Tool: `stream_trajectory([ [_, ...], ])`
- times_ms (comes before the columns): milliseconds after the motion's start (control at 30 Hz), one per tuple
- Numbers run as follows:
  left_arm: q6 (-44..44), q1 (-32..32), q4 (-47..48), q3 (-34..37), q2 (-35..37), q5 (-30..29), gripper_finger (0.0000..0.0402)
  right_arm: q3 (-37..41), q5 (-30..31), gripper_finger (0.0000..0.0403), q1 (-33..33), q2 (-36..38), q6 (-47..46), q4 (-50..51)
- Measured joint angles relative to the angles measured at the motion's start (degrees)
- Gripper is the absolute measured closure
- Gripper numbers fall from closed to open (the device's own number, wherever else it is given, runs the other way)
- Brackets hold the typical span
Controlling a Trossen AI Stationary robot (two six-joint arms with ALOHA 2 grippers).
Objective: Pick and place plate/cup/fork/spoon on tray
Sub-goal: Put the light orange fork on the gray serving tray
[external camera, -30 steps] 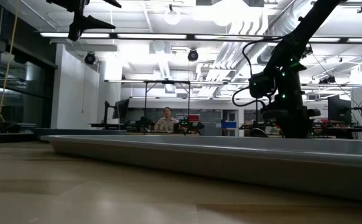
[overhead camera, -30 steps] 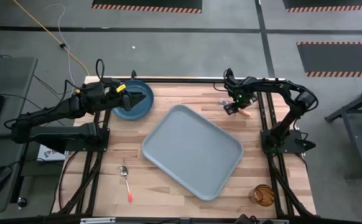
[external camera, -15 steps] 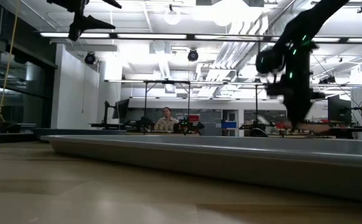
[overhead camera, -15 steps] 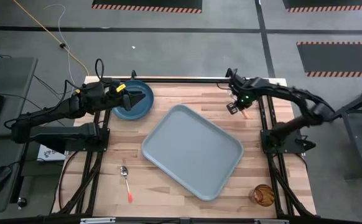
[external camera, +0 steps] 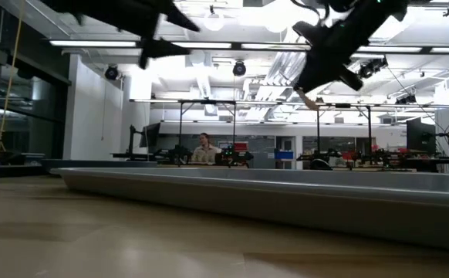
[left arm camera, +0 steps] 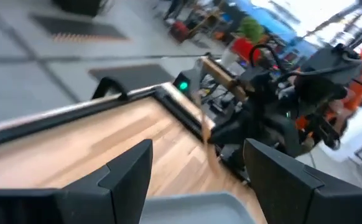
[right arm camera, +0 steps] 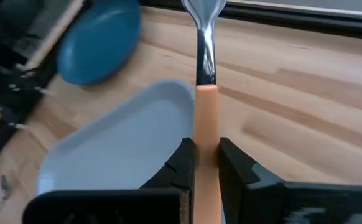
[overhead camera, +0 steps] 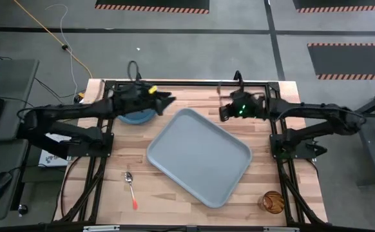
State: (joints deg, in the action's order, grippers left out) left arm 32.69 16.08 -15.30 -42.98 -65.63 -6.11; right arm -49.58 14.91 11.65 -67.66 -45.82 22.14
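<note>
One item held: the right gripper (right arm camera: pixel 203 163) pinched the fork (right arm camera: pixel 204 93).
Left gripper (left arm camera: pixel 196 168): spread, held nothing.
Tray (overhead camera: pixel 200 158): held nothing.

bright ceiling strip lights glare in the low view; the left wrist view is motion-blurred.

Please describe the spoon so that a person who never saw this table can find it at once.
Start at the big grey-blue tray in the middle of the table. The spoon lies alone on the bare wood beside the tray's corner on the left arm's side. Its thin red handle distinguishes it from the peach-handled fork in the right claw.
</note>
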Motion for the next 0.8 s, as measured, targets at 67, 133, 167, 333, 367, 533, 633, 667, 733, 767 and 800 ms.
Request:
stream_trajectory([
  [67, -2.32, -1.00, -7.87, -0.02, -4.23, -0.02, 0.0160, -1.76, 4.18, 0.0384, -3.88, -2.71, -0.51, -0.47],
  [133, -3.90, -2.04, -14.26, -0.02, -8.02, -0.35, 0.0160, -4.34, 8.23, 0.0384, -6.98, -5.85, -0.18, -0.38],
  [167, -4.43, -2.57, -16.64, -0.01, -9.62, -0.65, 0.0160, -5.80, 9.68, 0.0384, -8.10, -7.45, 0.06, 0.06],
  [333, -5.64, -5.58, -20.47, -0.68, -15.22, -3.62, 0.0160, -15.57, 15.97, 0.0384, -10.83, -15.80, 1.67, 6.00],
  [367, -6.39, -6.27, -20.35, -0.93, -15.89, -4.68, 0.0160, -17.54, 17.23, 0.0384, -11.13, -17.50, 2.67, 7.36],
  [533, -10.30, -9.03, -20.51, -3.30, -18.16, -13.13, 0.0160, -26.81, 19.57, 0.0384, -12.14, -25.20, 6.67, 13.54],
  [633, -13.37, -10.22, -20.38, -4.09, -18.29, -17.81, 0.0160, -31.31, 21.71, 0.0384, -12.90, -28.70, 7.32, 17.12],
  [667, -14.69, -10.52, -20.27, -4.09, -18.26, -18.73, 0.0160, -32.55, 22.70, 0.0384, -13.18, -29.45, 7.28, 18.76],
  [733, -17.00, -11.08, -18.50, -4.03, -17.57, -21.09, 0.0160, -34.02, 24.74, 0.0384, -13.72, -30.16, 7.29, 21.62],
  [767, -17.76, -11.39, -18.62, -4.04, -17.31, -22.21, 0.0160, -34.46, 25.36, 0.0384, -13.96, -30.29, 7.30, 22.03],
  [800, -18.45, -11.66, -18.87, -4.04, -17.01, -23.01, 0.0160, -34.72, 25.58, 0.0384, -14.12, -30.31, 7.50, 21.96],
])
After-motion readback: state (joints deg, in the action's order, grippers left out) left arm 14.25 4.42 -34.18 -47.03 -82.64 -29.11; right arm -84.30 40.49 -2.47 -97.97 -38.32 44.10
